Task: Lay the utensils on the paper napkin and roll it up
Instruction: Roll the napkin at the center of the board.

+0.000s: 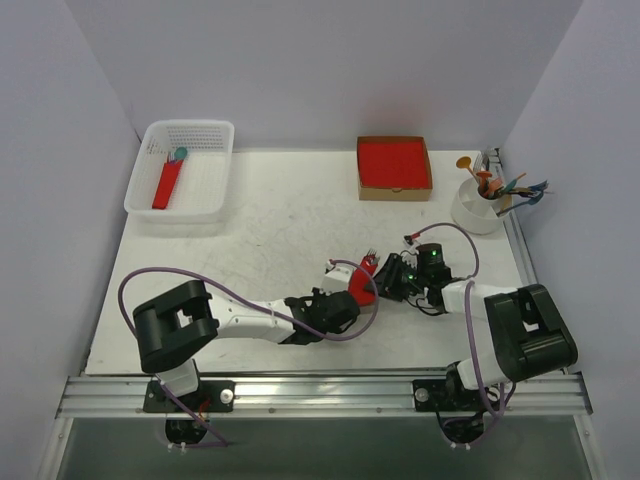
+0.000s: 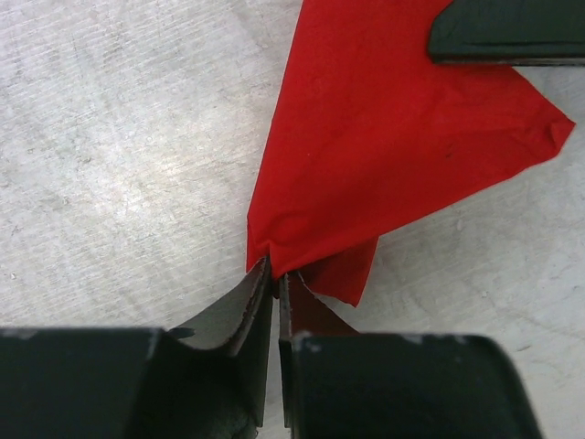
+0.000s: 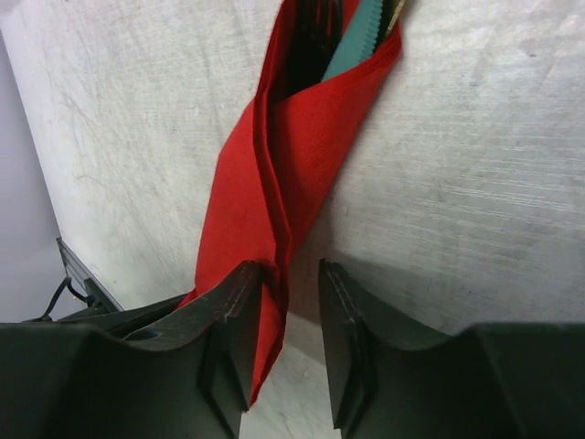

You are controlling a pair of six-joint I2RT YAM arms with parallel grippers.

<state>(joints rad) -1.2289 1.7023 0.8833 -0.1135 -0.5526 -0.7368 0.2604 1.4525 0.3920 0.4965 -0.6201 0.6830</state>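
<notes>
Now, my left claw [image 2: 276,279] is pressed almost together on one pointed corner of the red paper napkin [image 2: 384,155], so it pinches the paper there, with the grey bench [image 2: 110,137] right under it. My right claw [image 3: 288,272] is spread. The folded edge of the napkin lies against the inner face of one finger, the other finger stands apart from it, and bare bench shows in the gap. The napkin is near the middle of the bench, between my two claws, wrapped loosely into a long narrow shape. At its far open end the utensils [image 3: 315,37] sit inside the fold. I see dark tines and a serrated edge that looks greenish-grey, but the view is cut off there and I cannot count the pieces. From above, thin tines stick out of the red paper on the far side.
</notes>
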